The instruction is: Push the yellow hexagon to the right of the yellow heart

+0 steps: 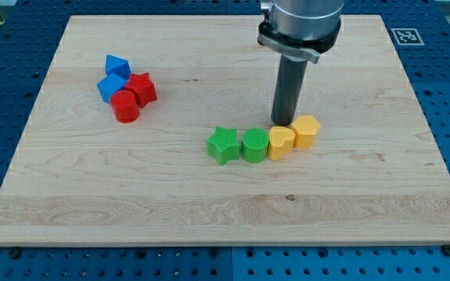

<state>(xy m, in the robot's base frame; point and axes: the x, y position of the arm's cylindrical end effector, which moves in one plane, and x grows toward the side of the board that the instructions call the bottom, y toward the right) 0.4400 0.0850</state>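
Observation:
The yellow hexagon sits on the wooden board just right of the yellow heart, touching it and a little higher in the view. My tip stands just behind the yellow heart and just left of the hexagon, close to both. The heart, a green cylinder and a green star form a row running to the view's left.
A cluster at the view's upper left holds two blue blocks, a red star and a red cylinder. The board's edge runs along the view's bottom over a blue perforated table.

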